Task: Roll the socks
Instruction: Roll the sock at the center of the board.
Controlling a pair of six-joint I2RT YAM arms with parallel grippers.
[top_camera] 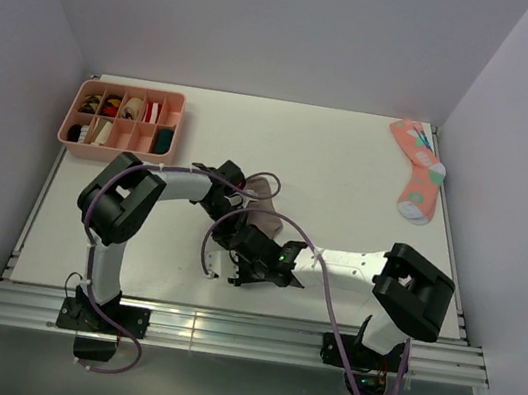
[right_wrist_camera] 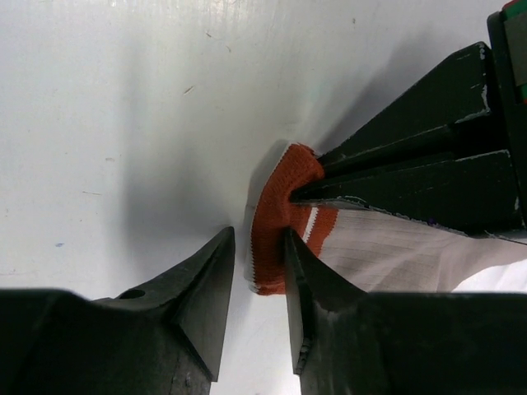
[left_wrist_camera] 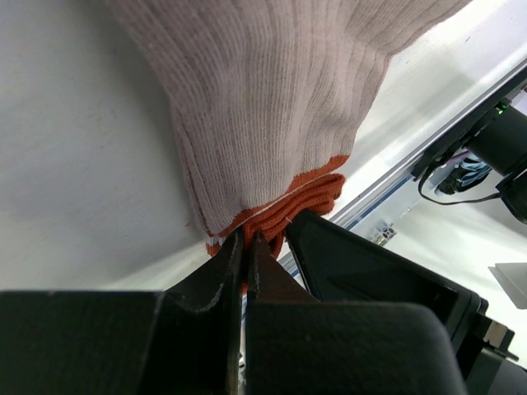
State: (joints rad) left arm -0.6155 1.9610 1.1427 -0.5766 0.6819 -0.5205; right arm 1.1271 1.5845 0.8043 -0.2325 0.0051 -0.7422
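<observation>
The taupe sock (left_wrist_camera: 272, 99) is pinched at its cuff by the left fingers (left_wrist_camera: 222, 276). The right fingers (right_wrist_camera: 206, 317) are parted narrowly at that cuff.

1. Sock (left_wrist_camera: 272, 99): ribbed knit cloth, taupe, soft and matt; cuff (right_wrist_camera: 284, 206) of tighter orange-red knit.
2. Right gripper (right_wrist_camera: 258, 234): fingers (right_wrist_camera: 198, 304) of black plastic, matt.
3. Table (top_camera: 349, 171): white, smooth, matt, with faint scuffs.
4. Tray (top_camera: 114, 155): pink plastic, smooth, slight sheen.
5. Rail (top_camera: 221, 330): bare metal, brushed grey finish.
</observation>
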